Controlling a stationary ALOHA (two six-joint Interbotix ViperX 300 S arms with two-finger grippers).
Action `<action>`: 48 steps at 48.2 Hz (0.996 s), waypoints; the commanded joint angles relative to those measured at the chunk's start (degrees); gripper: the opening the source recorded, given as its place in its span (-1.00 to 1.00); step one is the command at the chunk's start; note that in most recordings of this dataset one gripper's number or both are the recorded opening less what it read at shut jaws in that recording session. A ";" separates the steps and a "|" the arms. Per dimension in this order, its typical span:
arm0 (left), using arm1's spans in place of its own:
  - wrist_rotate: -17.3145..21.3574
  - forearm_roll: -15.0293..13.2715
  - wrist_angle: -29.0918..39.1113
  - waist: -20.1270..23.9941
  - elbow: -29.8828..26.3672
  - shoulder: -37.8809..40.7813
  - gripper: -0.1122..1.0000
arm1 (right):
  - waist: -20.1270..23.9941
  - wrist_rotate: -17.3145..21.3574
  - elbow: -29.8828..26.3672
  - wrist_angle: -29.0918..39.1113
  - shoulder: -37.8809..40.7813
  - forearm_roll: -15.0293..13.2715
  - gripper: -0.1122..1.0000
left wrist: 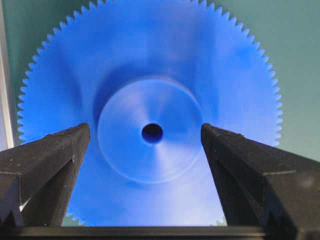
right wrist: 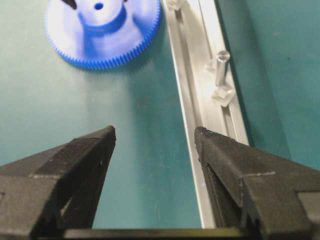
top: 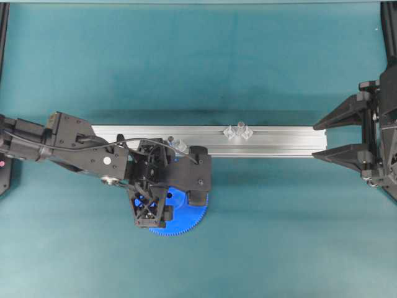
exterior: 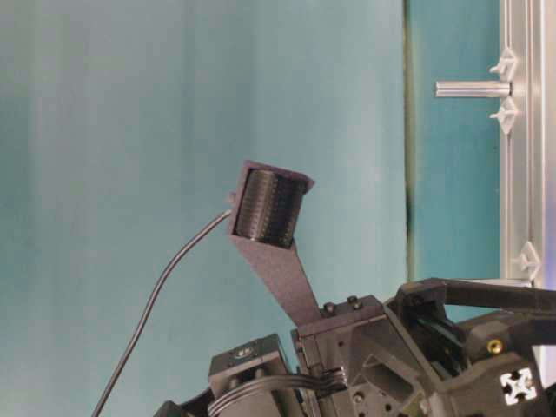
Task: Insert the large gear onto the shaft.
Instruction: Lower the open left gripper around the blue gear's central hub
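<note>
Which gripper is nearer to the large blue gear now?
The left. The left gripper hangs directly above the large gear, open jaws either side of its hub. The right gripper stands open far off, at the rail's end.

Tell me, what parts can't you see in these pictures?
- Overhead: the left gripper covers most of the gear, hub included.
- Overhead: the pin nearest that arm shows only its top beside it; the shaft looks tiny.
- Left wrist view: the fingers straddle the hub, touching or not unclear.
- Table-level: no gear visible.
</note>
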 commanded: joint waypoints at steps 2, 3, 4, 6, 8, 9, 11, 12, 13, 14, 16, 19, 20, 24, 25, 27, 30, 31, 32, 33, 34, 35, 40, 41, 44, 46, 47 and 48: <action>0.09 0.09 0.00 -0.18 -0.88 -0.70 0.89 | 0.00 0.44 -0.44 -0.44 0.18 0.00 0.52; 0.09 0.18 0.00 -0.18 -0.88 -0.70 0.89 | 0.00 0.44 -0.35 -0.44 0.18 -0.09 0.52; 0.09 0.18 0.00 -0.18 -0.88 -0.70 0.89 | 0.00 0.44 -0.35 -0.44 0.18 0.00 0.52; 0.09 0.18 0.00 -0.18 -0.88 -0.62 0.89 | 0.00 0.44 -0.26 -0.44 0.18 0.00 0.52; 0.00 0.18 0.00 -0.26 -0.97 -0.62 0.89 | 0.00 0.44 -0.26 -0.44 0.18 -0.09 0.52; 0.00 0.09 0.00 -0.26 -0.97 -0.62 0.89 | 0.00 0.53 -0.26 -0.44 0.18 0.00 0.52; 0.00 0.18 -0.09 -0.44 -0.88 -0.62 0.89 | 0.09 0.53 -0.26 -0.44 0.09 0.00 0.52; 0.00 0.18 -0.18 -0.44 -0.88 -0.62 0.89 | 0.00 0.53 -0.18 -0.44 0.09 -0.09 0.52; 0.00 0.18 -0.26 -0.53 -0.88 -0.62 0.89 | 0.00 0.53 -0.26 -0.53 0.09 0.00 0.52; 0.00 0.18 -0.26 -0.62 -0.88 -0.53 0.89 | 0.00 0.53 -0.18 -0.53 0.00 -0.09 0.52; 0.00 0.18 -0.35 -0.79 -0.88 -0.44 0.89 | 0.00 0.53 -0.09 -0.70 -0.18 0.00 0.52; 0.00 0.18 -0.35 -0.79 -0.79 -0.18 0.89 | 0.00 0.53 0.09 -0.97 -0.44 0.00 0.52; 0.00 0.18 -0.35 -0.79 -0.79 -0.09 0.89 | 0.00 0.53 0.18 -0.97 -0.62 0.00 0.52; 0.00 0.18 -0.35 -0.88 -0.88 0.18 0.89 | 0.00 0.62 0.35 -1.05 -1.23 0.00 0.52; 0.00 0.18 -0.35 -0.97 -0.88 0.26 0.89 | 0.00 0.62 0.44 -1.05 -1.32 0.00 0.52; 0.00 0.18 -0.35 -0.97 -0.88 0.35 0.89 | 0.00 0.62 0.44 -1.05 -1.58 0.00 0.52; 0.00 0.18 -0.44 -0.97 -0.79 0.44 0.89 | 0.00 0.62 0.44 -0.97 -1.93 0.00 0.52; 0.00 0.18 -0.44 -0.97 -0.70 0.44 0.89 | 0.09 0.62 0.44 -0.97 -1.93 0.00 0.52; 0.00 0.18 -0.44 -0.97 -0.70 0.44 0.89 | 0.00 0.62 0.44 -0.88 -2.02 0.00 0.52; 0.00 0.18 -0.44 -0.97 -0.62 0.53 0.89 | 0.00 0.62 0.44 -0.88 -2.11 0.00 0.52; 0.00 0.18 -0.44 -0.97 -0.70 0.62 0.89 | 0.09 0.62 0.53 -0.97 -2.11 0.00 0.52; 0.00 0.18 -0.44 -0.97 -0.62 0.62 0.89 | 0.00 0.62 0.44 -0.88 -2.11 0.00 0.52; 0.00 0.09 -0.62 -0.97 -0.62 0.79 0.89 | 0.00 0.62 0.53 -0.88 -2.11 0.00 0.52; 0.00 0.18 -0.70 -0.97 -0.62 0.79 0.89 | 0.00 0.62 0.53 -0.88 -2.11 0.00 0.52; -0.09 0.18 -0.88 -0.97 -0.62 0.88 0.89 | 0.00 0.62 0.62 -0.88 -2.11 0.00 0.52; -0.18 0.09 -0.97 -0.97 -0.62 0.97 0.89 | 0.09 0.62 0.62 -0.88 -2.11 0.00 0.52; -0.18 0.18 -0.97 -0.97 -0.62 1.05 0.89 | 0.00 0.62 0.62 -0.79 -2.11 0.00 0.52; -0.18 0.18 -1.05 -0.97 -0.62 1.14 0.89 | 0.00 0.62 0.62 -0.88 -2.02 0.00 0.52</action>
